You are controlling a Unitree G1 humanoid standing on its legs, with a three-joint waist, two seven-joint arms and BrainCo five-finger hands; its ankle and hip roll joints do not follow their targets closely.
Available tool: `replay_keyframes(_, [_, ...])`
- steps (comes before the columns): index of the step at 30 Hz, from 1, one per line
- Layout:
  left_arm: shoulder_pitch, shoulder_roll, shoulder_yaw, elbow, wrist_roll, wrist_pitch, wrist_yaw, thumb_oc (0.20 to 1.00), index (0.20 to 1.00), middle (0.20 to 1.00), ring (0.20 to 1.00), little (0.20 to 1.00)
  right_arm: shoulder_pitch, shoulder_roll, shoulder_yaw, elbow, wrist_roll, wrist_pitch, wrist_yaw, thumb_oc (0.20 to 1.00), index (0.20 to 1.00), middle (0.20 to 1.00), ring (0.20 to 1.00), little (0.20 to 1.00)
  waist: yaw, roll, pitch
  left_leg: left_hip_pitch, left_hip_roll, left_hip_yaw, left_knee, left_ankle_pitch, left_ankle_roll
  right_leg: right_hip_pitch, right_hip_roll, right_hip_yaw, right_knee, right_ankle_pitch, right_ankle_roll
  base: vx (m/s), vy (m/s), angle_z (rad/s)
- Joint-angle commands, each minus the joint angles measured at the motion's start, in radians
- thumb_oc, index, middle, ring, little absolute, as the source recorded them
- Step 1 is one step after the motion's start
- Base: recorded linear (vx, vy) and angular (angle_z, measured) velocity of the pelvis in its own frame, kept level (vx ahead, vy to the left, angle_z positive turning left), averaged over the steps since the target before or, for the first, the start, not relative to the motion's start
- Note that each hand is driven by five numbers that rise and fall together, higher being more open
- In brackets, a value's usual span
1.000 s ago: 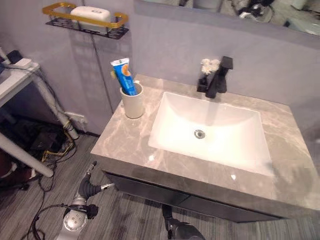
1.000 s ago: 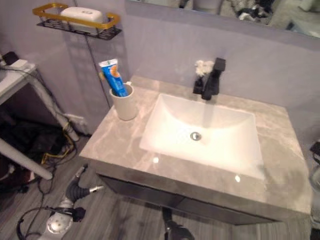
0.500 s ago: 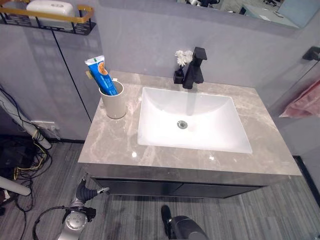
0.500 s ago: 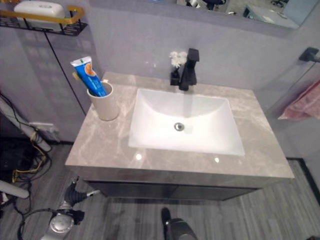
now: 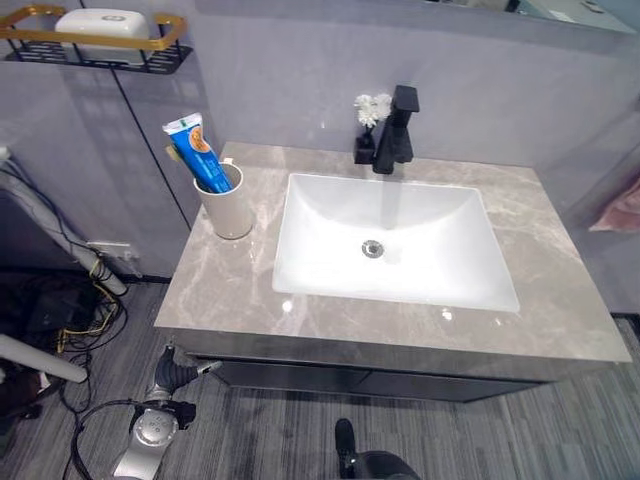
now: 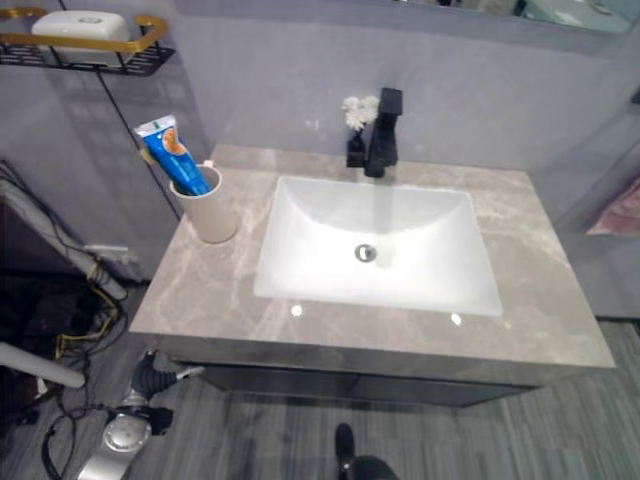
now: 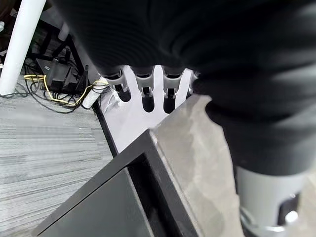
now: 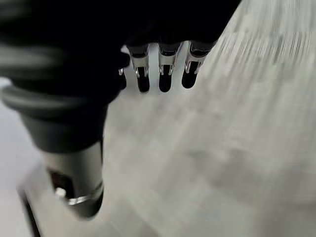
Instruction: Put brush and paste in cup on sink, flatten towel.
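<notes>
The paste (image 5: 196, 152) and brush (image 5: 228, 163) stand in the cup (image 5: 226, 206) left of the sink (image 5: 390, 240). Left hand (image 7: 148, 84) and right hand (image 8: 163, 69): fingers relaxed, holding nothing.

Cup (image 5: 227, 204) left of sink (image 5: 395, 243), paste (image 5: 195, 152) in cup, faucet (image 5: 398, 129) behind sink

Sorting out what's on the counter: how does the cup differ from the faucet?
The cup is pale, round and open-topped, holding a blue tube; the faucet is black, angular and holds nothing. The cup stands left of the sink, the faucet behind it. Both stand upright on the countertop.
</notes>
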Motion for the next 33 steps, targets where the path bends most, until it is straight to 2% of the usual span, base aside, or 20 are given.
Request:
replay_keyframes(1, [-0.059,0.044,0.001,-0.09,-0.027,-0.07,-0.057,1.0,1.0,1.0,1.0,1.0,-0.017,-0.006,0.143,-0.03,-0.341,0.031,0.141,1.0,1.0,1.0,1.0,1.0,0.003,-0.016,-0.006,-0.044,-0.063,-0.019,0.018,0.065,-0.001,0.055,0.009,0.009,0.042,-0.064,0.034,0.06,-0.067,0.18])
replay_keyframes(2, [-0.059,0.044,0.001,-0.09,-0.027,-0.07,-0.057,1.0,1.0,1.0,1.0,1.0,-0.016,-0.005,0.143,-0.03,-0.341,0.031,0.141,1.0,1.0,1.0,1.0,1.0,0.003,-0.016,-0.008,-0.046,-0.063,-0.019,0.018,0.066,-0.001,0.054,0.009,0.009,0.042,-0.063,0.034,0.04,-0.078,0.18])
replay_keyframes(3, [-0.058,0.048,-0.001,-0.11,-0.024,-0.069,-0.069,1.0,1.0,1.0,1.0,1.0,-0.023,-0.008,0.263,-0.085,-0.473,0.032,0.181,1.0,1.0,1.0,1.0,1.0,0.014,-0.015,0.001,-0.063,-0.062,-0.03,0.059,0.075,-0.012,0.061,0.005,0.005,0.033,-0.062,0.028,0.05,-0.086,0.27])
replay_keyframes(5, [-0.041,0.044,-0.007,-0.123,-0.011,-0.074,-0.091,1.0,1.0,1.0,1.0,1.0,-0.037,-0.025,0.355,-0.154,-0.581,0.027,0.201,1.0,1.0,1.0,1.0,1.0,0.044,-0.015,0.018,-0.107,-0.068,-0.062,0.131,0.105,-0.034,0.086,-0.012,-0.013,-0.005,-0.055,0.02,0.06,-0.106,0.25])
replay_keyframes(7, [-0.031,0.042,-0.005,-0.13,-0.005,-0.073,-0.09,1.0,1.0,1.0,1.0,1.0,-0.041,-0.031,0.357,-0.178,-0.584,0.025,0.2,1.0,1.0,1.0,1.0,1.0,0.048,-0.015,0.025,-0.125,-0.07,-0.077,0.165,0.113,-0.043,0.096,-0.016,-0.02,-0.019,-0.051,0.019,0.02,-0.054,0.23])
replay_keyframes(9, [-0.03,0.034,-0.011,-0.122,-0.001,-0.074,-0.089,1.0,1.0,1.0,1.0,1.0,-0.063,-0.036,0.368,-0.187,-0.588,0.023,0.194,1.0,1.0,1.0,1.0,1.0,0.065,-0.017,0.044,-0.174,-0.066,-0.094,0.261,0.149,-0.061,0.113,-0.023,-0.023,-0.034,-0.054,0.014,0.01,-0.099,0.27])
replay_keyframes(10, [-0.029,0.027,-0.009,-0.119,0.002,-0.074,-0.08,1.0,1.0,1.0,1.0,1.0,-0.078,-0.041,0.35,-0.214,-0.551,0.014,0.187,1.0,1.0,1.0,1.0,1.0,0.085,-0.023,0.072,-0.244,-0.064,-0.108,0.359,0.2,-0.085,0.132,-0.035,-0.024,-0.05,-0.056,0.006,-0.05,-0.129,0.27])
replay_keyframes(12, [-0.048,0.027,-0.014,-0.113,-0.001,-0.075,-0.066,1.0,1.0,1.0,1.0,1.0,-0.09,-0.046,0.332,-0.209,-0.516,0.007,0.174,1.0,1.0,1.0,1.0,1.0,0.1,-0.028,0.101,-0.32,-0.073,-0.141,0.46,0.213,-0.099,0.128,-0.052,-0.041,-0.046,-0.056,-0.002,-0.09,-0.087,0.34])
replay_keyframes(14, [-0.052,0.024,-0.014,-0.107,-0.001,-0.075,-0.063,1.0,1.0,1.0,1.0,1.0,-0.099,-0.046,0.334,-0.197,-0.517,0.007,0.178,1.0,1.0,1.0,1.0,1.0,0.1,-0.029,0.102,-0.33,-0.078,-0.156,0.461,0.198,-0.091,0.122,-0.053,-0.043,-0.046,-0.061,-0.002,-0.03,-0.013,0.23])
replay_keyframes(16, [-0.049,0.02,-0.021,-0.098,0.002,-0.076,-0.061,1.0,1.0,1.0,1.0,1.0,-0.093,-0.049,0.331,-0.164,-0.532,0.015,0.172,1.0,1.0,1.0,1.0,1.0,0.1,-0.031,0.098,-0.329,-0.05,-0.141,0.424,0.181,-0.078,0.12,-0.062,-0.057,-0.047,-0.066,0.003,0.02,0.052,0.14])
replay_keyframes(17, [-0.055,0.014,-0.04,-0.08,0.011,-0.078,-0.054,1.0,1.0,1.0,1.0,1.0,-0.079,-0.055,0.308,-0.117,-0.544,0.026,0.162,1.0,1.0,1.0,1.0,1.0,0.097,-0.027,0.087,-0.284,-0.01,-0.128,0.249,0.129,-0.064,0.118,-0.084,-0.088,-0.041,-0.076,0.021,0.05,0.155,0.27])
replay_keyframes(18, [-0.059,0.02,-0.043,-0.072,0.013,-0.077,-0.05,1.0,1.0,1.0,1.0,1.0,-0.078,-0.061,0.301,-0.098,-0.547,0.029,0.163,1.0,1.0,1.0,1.0,1.0,0.097,-0.02,0.084,-0.272,-0.019,-0.149,0.191,0.124,-0.06,0.113,-0.081,-0.084,-0.036,-0.079,0.027,0.05,0.155,0.46])
replay_keyframes(19, [-0.059,0.02,-0.043,-0.072,0.013,-0.077,-0.05,1.0,1.0,1.0,1.0,1.0,-0.078,-0.061,0.301,-0.098,-0.547,0.029,0.163,1.0,1.0,1.0,1.0,1.0,0.098,-0.02,0.084,-0.27,-0.019,-0.149,0.19,0.125,-0.06,0.113,-0.081,-0.084,-0.036,-0.079,0.027,0.03,0.136,0.57])
replay_keyframes(20, [-0.068,0.01,-0.059,-0.039,0.01,-0.071,-0.054,1.0,1.0,1.0,1.0,1.0,-0.075,-0.063,0.331,-0.077,-0.64,0.044,0.154,1.0,1.0,1.0,1.0,1.0,0.089,-0.016,0.073,-0.223,-0.026,-0.16,0.119,0.105,-0.049,0.103,-0.079,-0.074,-0.027,-0.078,0.031,0.02,0.14,0.24])
replay_keyframes(21, [-0.075,0.01,-0.076,-0.035,0.021,-0.076,-0.056,1.0,1.0,1.0,1.0,1.0,-0.079,-0.067,0.365,-0.067,-0.714,0.052,0.143,1.0,1.0,1.0,1.0,1.0,0.09,-0.014,0.069,-0.211,-0.034,-0.163,0.095,0.109,-0.043,0.103,-0.081,-0.071,-0.031,-0.073,0.033,0.02,0.14,-0.21])
replay_keyframes(23, [-0.074,0.015,-0.086,-0.043,0.035,-0.081,-0.061,1.0,1.0,1.0,1.0,1.0,-0.079,-0.069,0.387,-0.056,-0.77,0.061,0.143,1.0,1.0,1.0,1.0,1.0,0.088,-0.013,0.06,-0.195,-0.041,-0.159,0.072,0.109,-0.039,0.106,-0.086,-0.071,-0.038,-0.065,0.037,0.03,0.15,-0.38])
replay_keyframes(27, [-0.064,0.021,-0.092,-0.026,0.068,-0.067,-0.075,1.0,1.0,1.0,1.0,1.0,-0.067,-0.031,0.369,-0.069,-0.72,0.058,0.164,1.0,1.0,1.0,1.0,1.0,0.085,-0.021,0.041,-0.163,-0.069,-0.127,0.009,0.109,-0.011,0.094,-0.102,-0.026,-0.055,-0.03,0.063,-0.01,0.193,-0.13])
replay_keyframes(29, [-0.075,0.023,-0.097,-0.015,0.07,-0.064,-0.065,1.0,1.0,1.0,1.0,1.0,-0.09,-0.022,0.382,-0.082,-0.726,0.058,0.152,1.0,1.0,1.0,1.0,1.0,0.085,-0.027,0.051,-0.171,-0.074,-0.116,0.002,0.111,-0.001,0.062,-0.106,-0.006,-0.051,-0.008,0.077,-0.14,0.16,-0.4])
replay_keyframes(32, [-0.097,0.02,-0.107,0.022,0.071,-0.064,-0.049,1.0,1.0,1.0,1.0,1.0,-0.132,-0.007,0.408,-0.112,-0.723,0.055,0.147,1.0,1.0,1.0,1.0,1.0,0.086,-0.035,0.062,-0.197,-0.082,-0.103,-0.01,0.121,0.011,-0.006,-0.112,0.046,-0.034,0.031,0.099,-0.17,0.077,-0.42])
replay_keyframes(33, [-0.107,0.022,-0.12,0.029,0.072,-0.065,-0.051,1.0,1.0,1.0,1.0,1.0,-0.142,-0.001,0.415,-0.119,-0.719,0.056,0.146,1.0,1.0,1.0,1.0,1.0,0.084,-0.032,0.062,-0.21,-0.078,-0.111,-0.01,0.126,0.014,-0.024,-0.113,0.076,-0.018,0.026,0.107,-0.14,0.029,-0.3])
